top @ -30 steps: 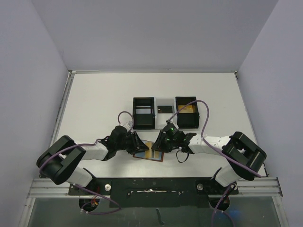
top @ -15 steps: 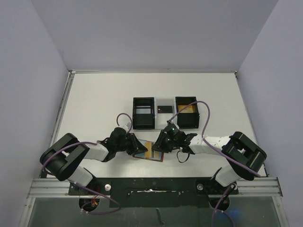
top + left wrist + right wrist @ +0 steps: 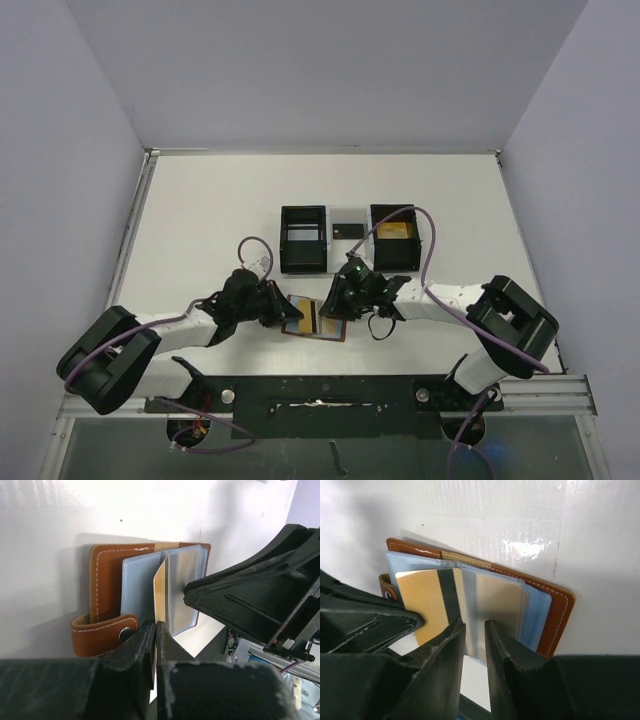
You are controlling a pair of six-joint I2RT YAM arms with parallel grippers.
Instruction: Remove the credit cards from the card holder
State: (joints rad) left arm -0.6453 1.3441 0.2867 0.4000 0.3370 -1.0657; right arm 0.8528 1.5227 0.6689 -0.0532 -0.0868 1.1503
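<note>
Roughly midway. On the counter (image 3: 200,220), the tray (image 3: 285,240) holds one credit card (image 3: 395,231) in its right compartment. Card holder (image 3: 102,580) lies open near the arms. Right end effector (image 3: 474,630) sits narrowly parted over its pockets, grip unclear; left end effector (image 3: 155,630) pinches a second card (image 3: 160,592), partly out; third card (image 3: 497,600) sits sleeved.

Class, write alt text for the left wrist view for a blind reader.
The left gripper pinches a gold credit card, edge-on, partly drawn from the open brown card holder on a white table. The right gripper looms black at right.
</note>
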